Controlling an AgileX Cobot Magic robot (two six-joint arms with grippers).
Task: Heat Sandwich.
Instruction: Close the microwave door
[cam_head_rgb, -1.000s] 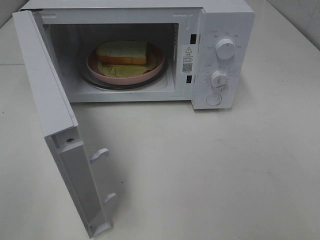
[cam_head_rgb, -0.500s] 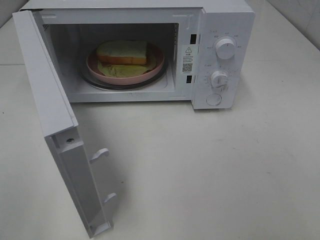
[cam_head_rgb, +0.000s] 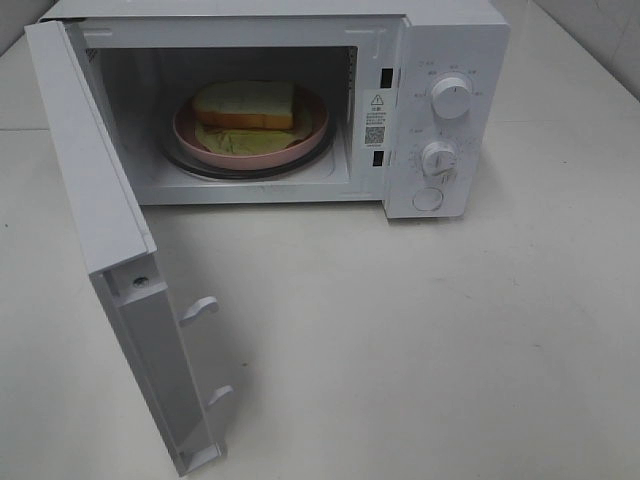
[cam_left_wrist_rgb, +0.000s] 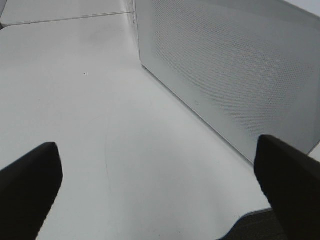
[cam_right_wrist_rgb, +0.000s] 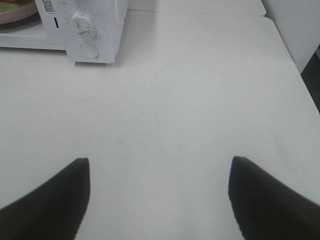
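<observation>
Sandwich (cam_head_rgb: 245, 103) on pink plate (cam_head_rgb: 252, 158) inside open microwave (cam_head_rgb: 450, 45); left pincer (cam_left_wrist_rgb: 157, 147), right pincer (cam_right_wrist_rgb: 159, 161) spread wide, empty.

Robot body: plain matte black
The left gripper (cam_left_wrist_rgb: 157, 147) shows two broad black fingers (cam_left_wrist_rgb: 30, 185) tapering to rounded tips. The right gripper (cam_right_wrist_rgb: 160, 162) has black fingers (cam_right_wrist_rgb: 45, 205) tapering to rounded points.

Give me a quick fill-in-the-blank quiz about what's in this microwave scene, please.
The sandwich lies on a round ____ plate.
That plate sits inside the microwave, whose door stands ____.
The microwave's control panel carries ____ round knobs above one button.
Missing words: pink; open; two.
</observation>
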